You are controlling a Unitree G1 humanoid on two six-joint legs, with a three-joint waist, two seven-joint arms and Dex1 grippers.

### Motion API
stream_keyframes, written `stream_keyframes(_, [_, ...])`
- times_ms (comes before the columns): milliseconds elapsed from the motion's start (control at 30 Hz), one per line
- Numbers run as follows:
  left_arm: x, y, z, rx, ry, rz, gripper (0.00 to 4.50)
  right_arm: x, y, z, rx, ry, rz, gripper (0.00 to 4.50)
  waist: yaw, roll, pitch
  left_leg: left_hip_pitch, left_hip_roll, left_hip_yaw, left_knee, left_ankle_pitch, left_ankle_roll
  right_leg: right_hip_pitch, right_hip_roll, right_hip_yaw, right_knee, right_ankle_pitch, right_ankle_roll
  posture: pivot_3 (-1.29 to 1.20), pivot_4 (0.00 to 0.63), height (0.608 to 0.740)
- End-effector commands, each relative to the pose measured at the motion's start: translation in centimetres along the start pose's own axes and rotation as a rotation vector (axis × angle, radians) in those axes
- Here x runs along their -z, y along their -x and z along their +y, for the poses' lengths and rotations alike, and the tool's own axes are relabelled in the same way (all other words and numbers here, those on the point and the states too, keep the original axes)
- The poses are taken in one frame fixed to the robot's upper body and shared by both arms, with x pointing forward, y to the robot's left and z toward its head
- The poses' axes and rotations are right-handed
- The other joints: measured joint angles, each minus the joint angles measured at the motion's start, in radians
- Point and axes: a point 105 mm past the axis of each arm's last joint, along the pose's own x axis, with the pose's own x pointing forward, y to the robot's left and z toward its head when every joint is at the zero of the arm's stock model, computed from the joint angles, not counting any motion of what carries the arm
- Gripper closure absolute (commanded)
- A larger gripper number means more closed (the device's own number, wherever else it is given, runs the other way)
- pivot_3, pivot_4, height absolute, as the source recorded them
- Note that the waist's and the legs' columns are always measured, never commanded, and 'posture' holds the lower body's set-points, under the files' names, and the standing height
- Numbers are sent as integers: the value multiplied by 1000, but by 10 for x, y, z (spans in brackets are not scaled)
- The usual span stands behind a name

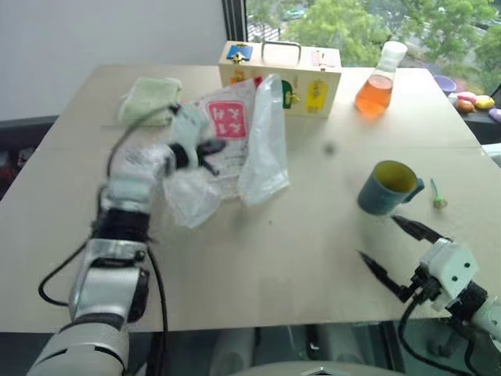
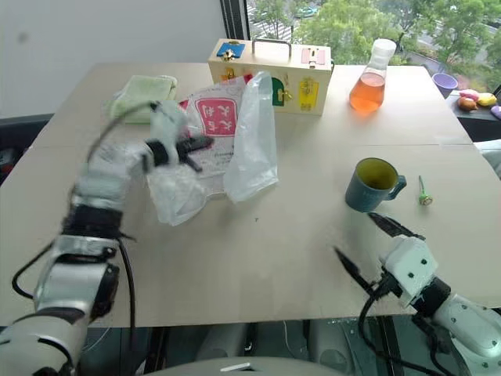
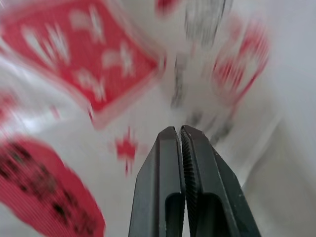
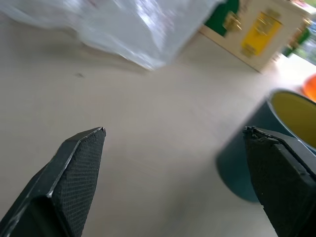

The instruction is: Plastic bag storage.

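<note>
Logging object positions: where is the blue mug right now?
The blue mug stands right of table centre, just ahead of the open right tool, below the orange flask.

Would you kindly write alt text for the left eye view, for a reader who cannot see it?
The left end effector is shut at a crumpled plastic bag on a pale table. The right end effector hangs open near a blue mug; a wooden box and orange flask stand behind.

1 plastic bag (image 1: 254,145), 1 mug (image 1: 385,187), 1 flask (image 1: 377,82), 1 wooden box (image 1: 309,78), 1 green cloth (image 1: 149,99).
</note>
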Motion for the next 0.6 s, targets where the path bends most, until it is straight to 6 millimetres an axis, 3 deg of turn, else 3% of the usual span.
stream_keyframes(33, [-28,7,-8,31,82,-59,4481,0,-2,-8,59,9,23,0,0,4,-2,1,0,0,0,0,0,1,0,0,0,0,0,0,150,740])
stream_keyframes(133, [-37,8,-8,7,63,-71,4481,8,-5,-15,92,7,51,0,-2,4,-2,2,-2,1,0,0,0,2,-1,1,0,-1,2,0,150,740])
stream_keyframes(200, [-15,8,-13,-6,-131,29,4481,8,-5,-16,77,-20,40,0,-8,4,-2,2,-2,0,0,0,0,2,-1,1,1,-2,4,0,150,740])
stream_keyframes(300, [35,15,-27,70,-270,183,4481,10,-4,-15,54,-20,29,0,-22,5,-3,4,-1,1,-2,0,0,2,-1,3,2,0,0,0,150,740])
stream_keyframes(400, [81,29,-21,53,-312,301,3159,0,0,-3,-12,-40,-52,0,-23,5,-3,4,-1,3,-2,0,0,1,-1,4,2,0,0,0,150,740])
stream_keyframes(600, [108,36,-12,45,-422,351,456,-47,18,35,-213,-86,-312,0,-3,3,-2,2,0,1,-1,0,0,1,-2,1,1,-3,3,0,150,740])
